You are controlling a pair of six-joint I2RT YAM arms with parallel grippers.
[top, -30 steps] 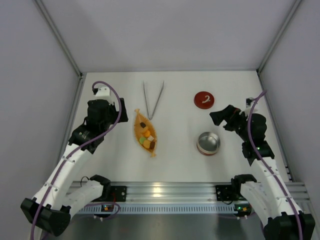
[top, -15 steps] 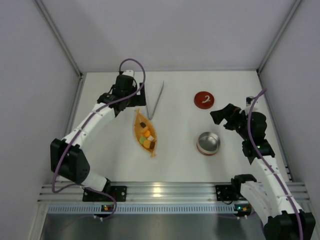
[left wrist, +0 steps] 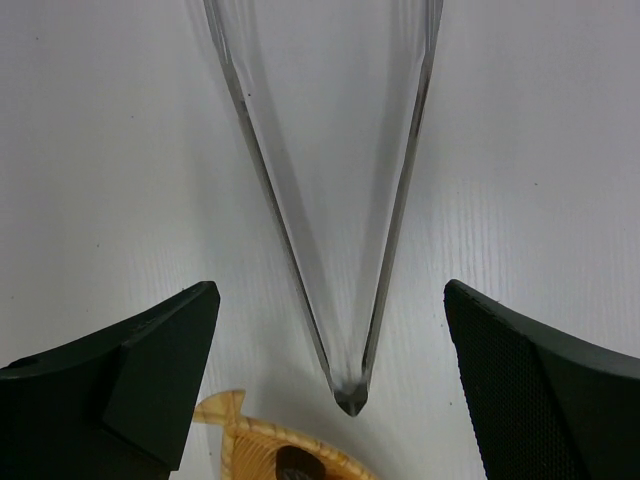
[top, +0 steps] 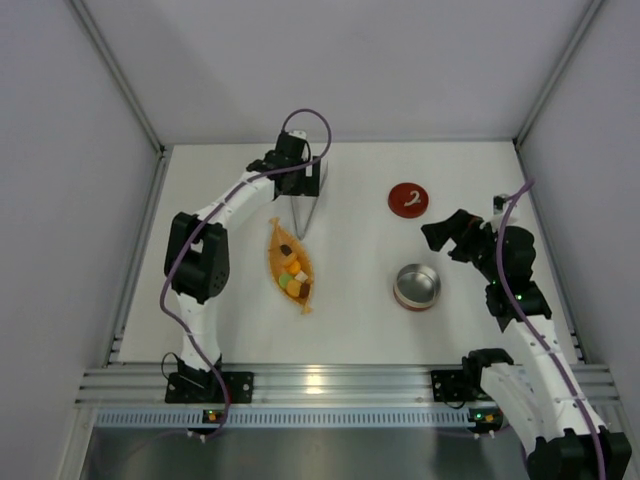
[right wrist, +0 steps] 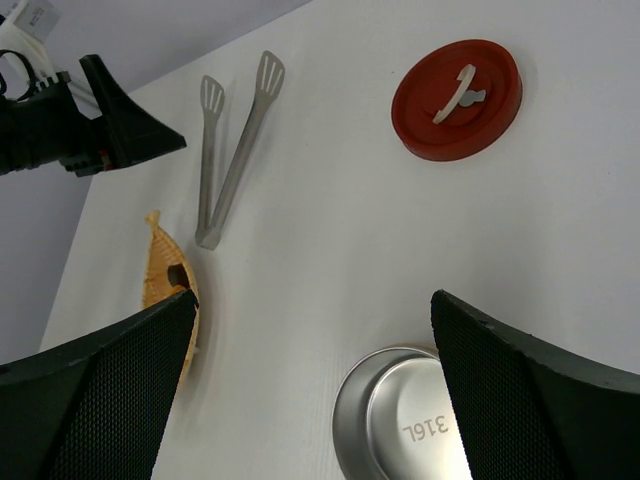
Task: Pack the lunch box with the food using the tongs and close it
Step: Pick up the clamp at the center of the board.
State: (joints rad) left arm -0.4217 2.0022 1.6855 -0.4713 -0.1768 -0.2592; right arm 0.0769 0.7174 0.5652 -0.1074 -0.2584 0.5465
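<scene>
Swinging out from the near-left side of the table over the last second, the left arm now reaches to the far half, while the right arm has not shifted.

By the look of things the task has barely begun. Nearest the bases, the steel tin (top: 417,286) of the lunch box stands open on the right, and no food shows inside it. The right gripper (top: 440,232) hangs just beyond the tin with its jaws spread wide and nothing in them. To the left of centre the food (top: 293,277), small coloured cubes, all lies in the orange leaf-shaped dish (top: 271,258). Farther back on the right the red lid (top: 408,199) lies flat on the table, well apart from the tin. Picking up the tongs, moving every piece and closing the tin all remain to be done.

The tongs (top: 305,212) lie flat just beyond the dish's far tip, their joined end pointing at it. The left gripper (top: 308,180) hovers above them, released and empty. In the left wrist view the apex of the V sits between the two fingers (left wrist: 150,350), roughly centred, touching neither.
</scene>
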